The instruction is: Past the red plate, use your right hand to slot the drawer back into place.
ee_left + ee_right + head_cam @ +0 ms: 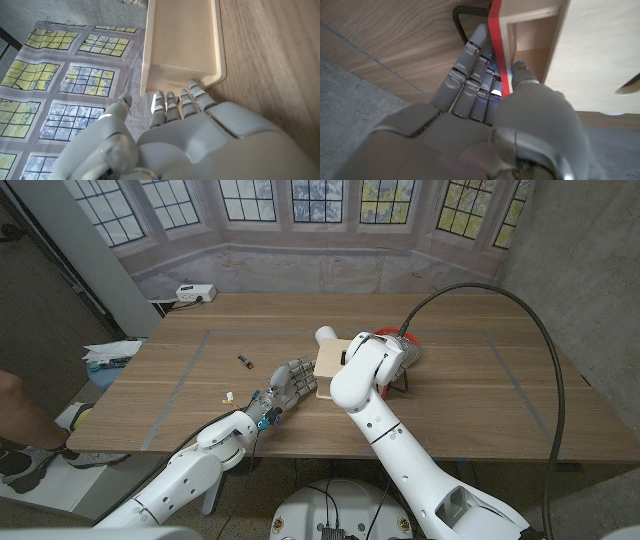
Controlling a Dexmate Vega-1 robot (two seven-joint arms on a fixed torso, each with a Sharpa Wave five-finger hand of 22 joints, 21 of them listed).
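A small black object [243,361] and a white scrap [228,396] lie on the counter [480,400] at about 9 o'clock from the pale wooden drawer [330,365]. The drawer sits mid-counter, open and shallow. The left robot hand [285,385] touches its end with fingers [182,100] together. The right robot hand [485,85] pinches the red plate [499,45] edge beside the drawer slot.

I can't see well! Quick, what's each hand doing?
Left hand: holds nothing, fingertips at the drawer.
Right hand: cannot tell; fingers against the red plate.

Wooden table [470,395] with pale tape lines [176,392]; printed backdrop of paned bay windows [275,210] behind it; grey concrete wall [585,270] at one side; white power strip [195,293] on table's far corner.
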